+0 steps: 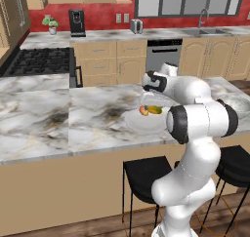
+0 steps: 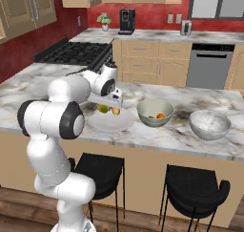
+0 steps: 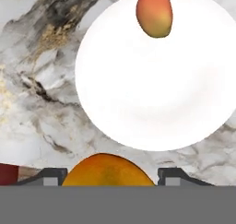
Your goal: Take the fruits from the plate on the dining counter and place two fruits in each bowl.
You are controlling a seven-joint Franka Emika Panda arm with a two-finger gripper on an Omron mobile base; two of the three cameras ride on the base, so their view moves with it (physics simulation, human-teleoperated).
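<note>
My gripper is shut on an orange-yellow fruit and hovers just over the near rim of the white plate on the dining counter. A second fruit, red fading to yellow-green, lies at the plate's far edge. In the left base view the gripper holds the yellow-green fruit beside the orange-red one over the plate. The grey-green bowl, right of the plate, holds an orange fruit and a dark one. The speckled bowl stands further right.
Two black stools stand under the counter's front edge. Behind the dining counter lie a stove, wall cabinets, a dishwasher and a coffee machine.
</note>
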